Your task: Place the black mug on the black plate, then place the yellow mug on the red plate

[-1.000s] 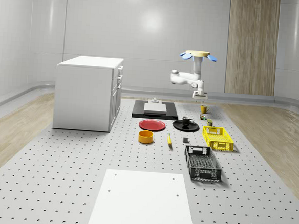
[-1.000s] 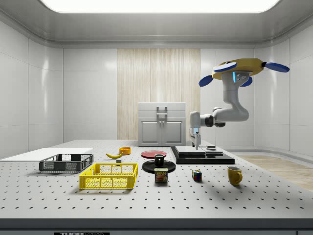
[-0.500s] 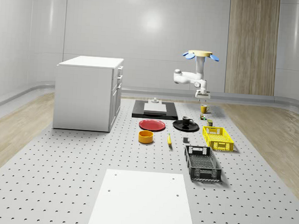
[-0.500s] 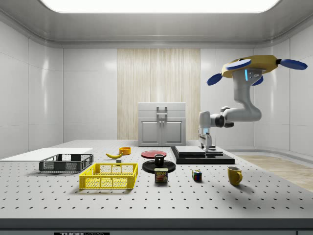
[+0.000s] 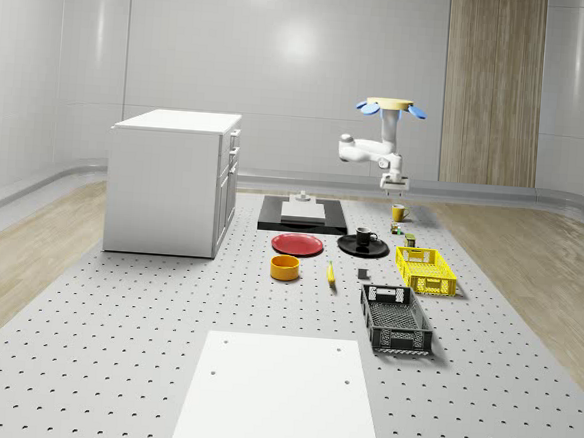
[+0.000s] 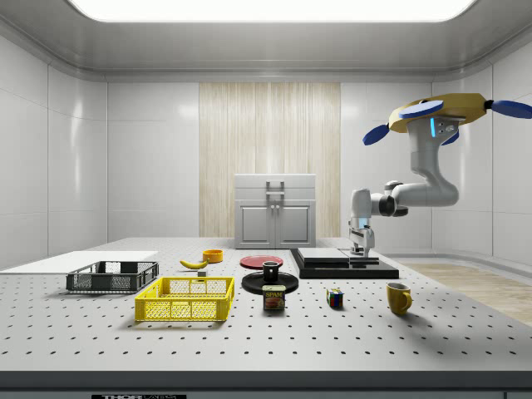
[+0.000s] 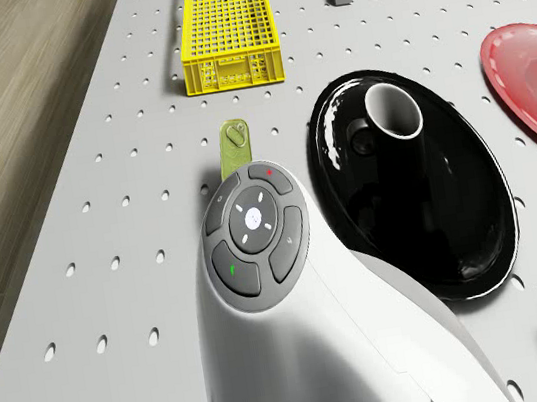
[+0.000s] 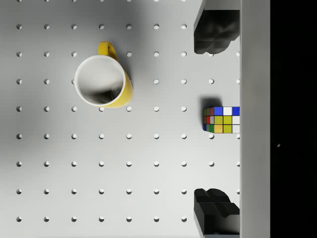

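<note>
I hovered the drone (image 6: 440, 112) above the table (image 5: 112, 357) | pincer (image 8: 213, 119) wide, empty, to one side of yellow mug (image 8: 103, 81) | risk: off-centre descent might clip its rim.

Whole-scene and side cameras watch the perforated table (image 5: 112, 357) from afar, high front and low flank; both share the yellow mug (image 8: 103, 81) with the straight-down wrist view.

Drone (image 6: 440, 110): yellow disc body, blue rotor blades, cyan light strip. Arm (image 6: 416, 189): glossy white, grey joints. Wrist: grey round button pad (image 7: 257, 241). Fingers (image 8: 214, 30): black.
</note>
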Robot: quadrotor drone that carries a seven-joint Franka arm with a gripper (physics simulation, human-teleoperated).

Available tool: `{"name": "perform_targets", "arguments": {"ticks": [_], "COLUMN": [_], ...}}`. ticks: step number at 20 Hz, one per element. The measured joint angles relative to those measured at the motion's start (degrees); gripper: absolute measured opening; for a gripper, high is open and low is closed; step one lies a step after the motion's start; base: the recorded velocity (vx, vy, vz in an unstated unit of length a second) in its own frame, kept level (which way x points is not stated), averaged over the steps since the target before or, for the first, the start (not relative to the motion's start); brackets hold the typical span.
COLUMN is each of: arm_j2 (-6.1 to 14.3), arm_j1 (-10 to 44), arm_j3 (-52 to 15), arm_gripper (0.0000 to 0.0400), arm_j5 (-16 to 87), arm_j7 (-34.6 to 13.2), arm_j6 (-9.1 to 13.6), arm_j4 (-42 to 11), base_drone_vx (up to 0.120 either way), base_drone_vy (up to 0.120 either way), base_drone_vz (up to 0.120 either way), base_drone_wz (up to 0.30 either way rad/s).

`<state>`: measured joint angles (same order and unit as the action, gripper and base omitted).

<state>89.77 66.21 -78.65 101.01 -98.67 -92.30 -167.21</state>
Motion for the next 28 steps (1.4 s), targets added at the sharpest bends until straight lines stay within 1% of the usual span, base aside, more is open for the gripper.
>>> {"name": "perform_targets", "arguments": {"ticks": [13, 21, 23, 25, 28], "arm_j2": [-0.01, -0.01, -0.01, -0.01, -0.01], "arm_j1": [0.0, 0.0, 0.0, 0.0, 0.0], "arm_j3": [0.0, 0.0, 0.0, 0.0, 0.0], "arm_gripper": [0.04, 0.04, 0.04, 0.04, 0.04], "arm_j5": [0.0, 0.01, 0.01, 0.01, 0.01], "arm_j7": [0.0, 0.0, 0.0, 0.0, 0.0], "arm_j6": [0.01, 0.01, 0.01, 0.01, 0.01], "arm_j4": [0.0, 0.0, 0.0, 0.0, 0.0], "base_drone_vx": [-0.12, -0.115, 0.0, 0.0, 0.0], "base_drone_vy": [0.0, 0.0, 0.0, 0.0, 0.027], "base_drone_vz": [0.0, -0.115, -0.1, 0.0, -0.12], "base_drone_wz": [0.0, 0.0, 0.0, 0.0, 0.0]}}
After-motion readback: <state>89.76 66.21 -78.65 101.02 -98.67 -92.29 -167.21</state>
